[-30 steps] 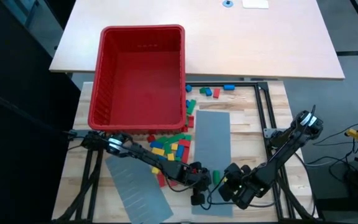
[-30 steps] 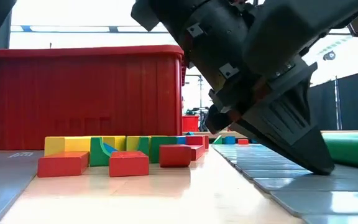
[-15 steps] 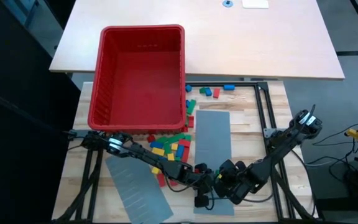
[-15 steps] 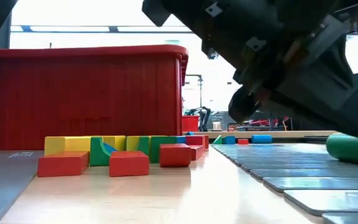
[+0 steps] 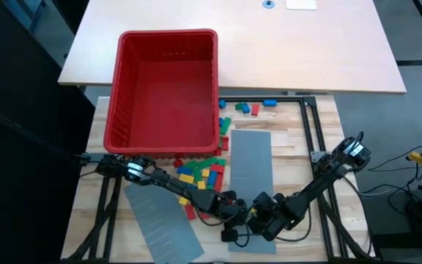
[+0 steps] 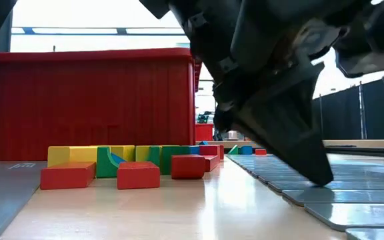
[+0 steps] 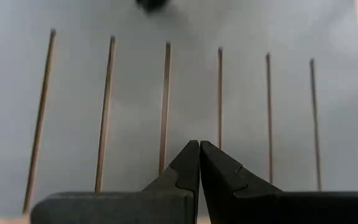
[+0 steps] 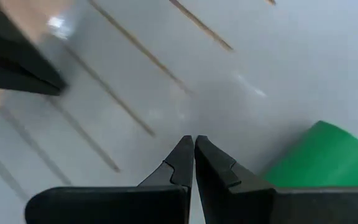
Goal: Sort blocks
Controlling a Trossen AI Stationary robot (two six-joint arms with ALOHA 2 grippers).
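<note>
The blocks (image 5: 204,172) lie in a loose heap of red, yellow, green and blue just in front of the red bin (image 5: 123,110). A few more blocks (image 5: 246,108) lie along the bin's right side, toward its near corner. My left gripper (image 7: 199,144) is shut and low over the near part of the middle grey slotted panel (image 5: 251,158). My right gripper (image 8: 194,140) is shut too and meets it there (image 5: 256,216). A green cylinder (image 8: 319,155) lies on the panel close beside the right fingers. In the high view the grippers hide it. My left gripper's shut fingertips (image 6: 320,177) slant down toward the table's right onto the grey panel's surface (image 6: 339,193). I cannot tell whether they touch it or stand just above it. My right gripper is beside the green cylinder, and I cannot tell whether it touches the cylinder or the panel.
A second grey slotted panel (image 5: 160,216) lies askew at the near left. Black frame rails (image 5: 310,132) run along the right of the work area. The light tabletop (image 5: 306,44) stretches beyond the bin.
My right gripper has gone toward the table's left edge along the grey panel, closing on my left gripper and coming over the spot where the green cylinder showed in the high view. In the low view the cylinder is no longer in sight.
</note>
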